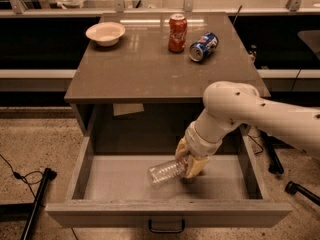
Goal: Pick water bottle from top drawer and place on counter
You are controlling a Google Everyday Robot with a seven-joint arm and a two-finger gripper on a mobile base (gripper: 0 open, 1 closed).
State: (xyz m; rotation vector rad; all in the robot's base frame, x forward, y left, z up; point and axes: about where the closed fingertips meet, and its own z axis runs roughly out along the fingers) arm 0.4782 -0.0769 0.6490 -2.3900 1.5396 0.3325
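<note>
Glossy counter [145, 69]; gripper [189, 166] in matt top drawer [115, 176] clasps clear plastic water bottle [165, 172].

Here's the end effector [189, 165] down inside the open top drawer [110, 178], clamped on the water bottle [165, 172], its base pointing left.
</note>
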